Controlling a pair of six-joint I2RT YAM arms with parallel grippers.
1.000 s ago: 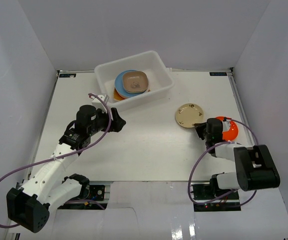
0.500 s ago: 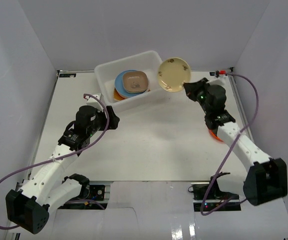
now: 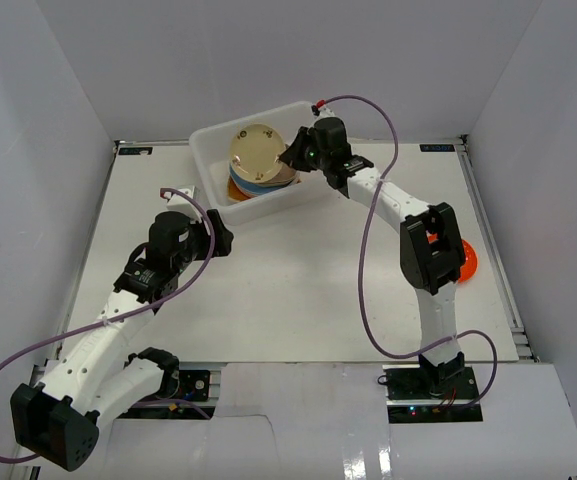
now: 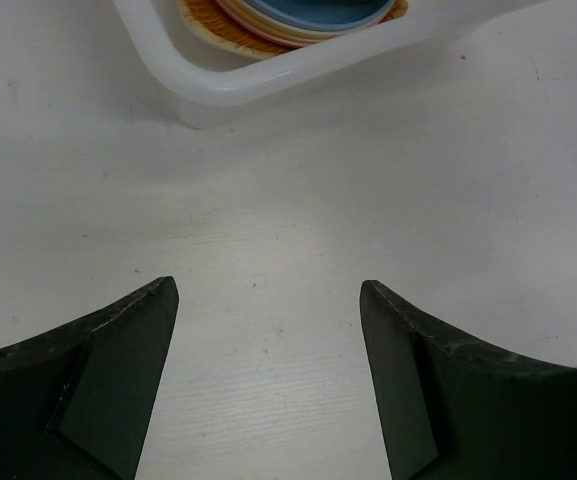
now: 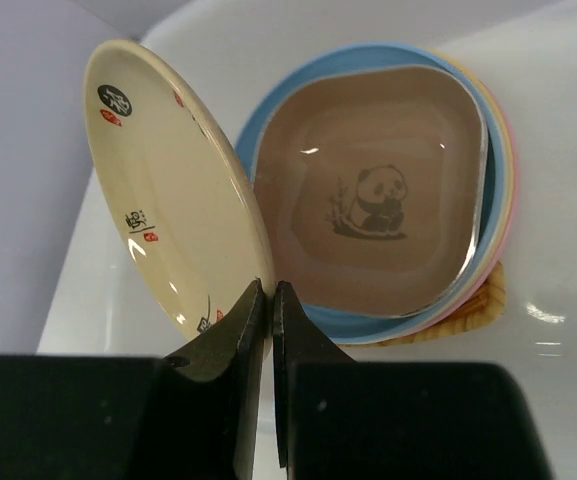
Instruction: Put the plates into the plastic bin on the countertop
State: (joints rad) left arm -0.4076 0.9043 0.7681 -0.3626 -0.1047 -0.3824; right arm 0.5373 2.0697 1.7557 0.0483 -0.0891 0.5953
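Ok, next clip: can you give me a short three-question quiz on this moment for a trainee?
1. True or false: the left gripper is shut on a plate.
2. The cream plate pinched by the right gripper is: A) lying flat on the countertop; B) tilted up on edge over the plastic bin; C) tucked under a blue plate.
3. Fill in: the brown plate lying on top of the others in the bin shows a drawing of a ____.

Key: 1 false (it is open, with nothing between its fingers); 2 B; 3 panda.
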